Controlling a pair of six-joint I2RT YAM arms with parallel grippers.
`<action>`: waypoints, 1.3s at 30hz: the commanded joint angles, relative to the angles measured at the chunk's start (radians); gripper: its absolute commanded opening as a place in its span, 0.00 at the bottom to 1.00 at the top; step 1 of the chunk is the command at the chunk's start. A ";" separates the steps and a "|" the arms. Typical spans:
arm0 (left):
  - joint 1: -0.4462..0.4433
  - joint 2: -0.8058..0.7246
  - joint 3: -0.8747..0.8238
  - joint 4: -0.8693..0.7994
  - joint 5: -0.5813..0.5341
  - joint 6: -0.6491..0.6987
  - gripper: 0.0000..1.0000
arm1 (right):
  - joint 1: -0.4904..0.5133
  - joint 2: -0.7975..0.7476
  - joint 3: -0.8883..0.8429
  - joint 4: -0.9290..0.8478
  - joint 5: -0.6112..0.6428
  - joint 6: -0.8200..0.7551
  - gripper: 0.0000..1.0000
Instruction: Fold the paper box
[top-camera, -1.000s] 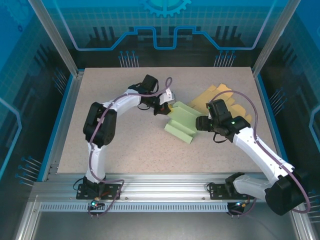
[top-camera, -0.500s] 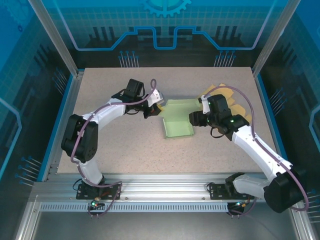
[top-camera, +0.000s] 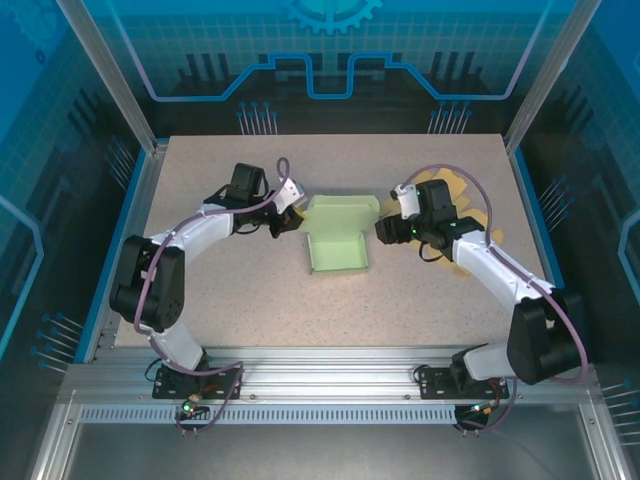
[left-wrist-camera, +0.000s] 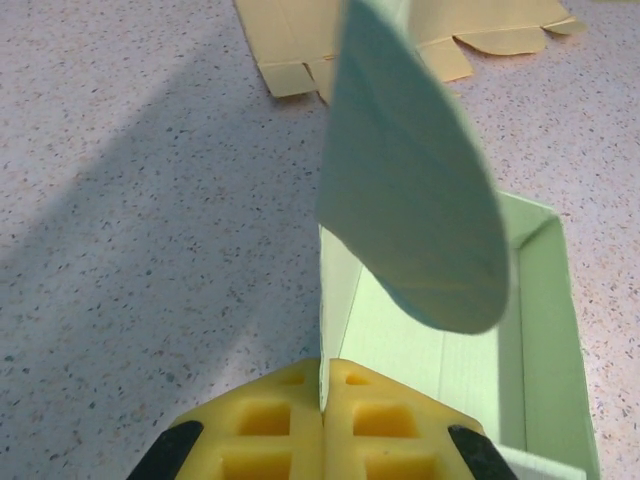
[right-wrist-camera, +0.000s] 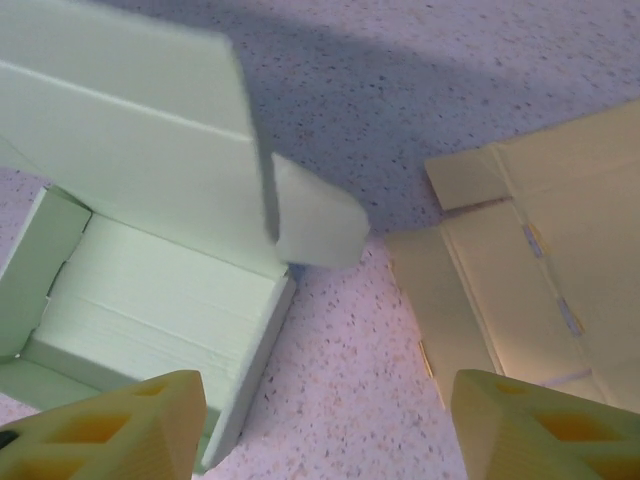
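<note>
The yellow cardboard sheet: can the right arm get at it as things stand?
Probably yes. The right claw stands open and empty, and the yellow cardboard sheet lies flat beside it, uncovered; the green box is on the other side.

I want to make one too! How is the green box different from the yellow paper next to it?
The green box is folded up, its walls and lid standing; the yellow sheet lies flat and unfolded. The green box is pale green, the yellow sheet pale yellow. The left hand pinches the lid of the green box; no hand holds the yellow sheet. Both are cut card on the table.
</note>
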 joint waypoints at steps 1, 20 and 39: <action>0.013 0.031 0.040 -0.021 0.070 0.017 0.00 | -0.007 0.067 0.026 0.105 -0.129 -0.065 0.69; 0.057 0.151 0.180 -0.158 0.160 0.099 0.00 | -0.107 0.337 0.179 0.215 -0.330 -0.105 0.78; 0.072 0.203 0.246 -0.175 0.172 0.044 0.00 | -0.072 0.388 0.242 0.134 -0.298 -0.071 0.45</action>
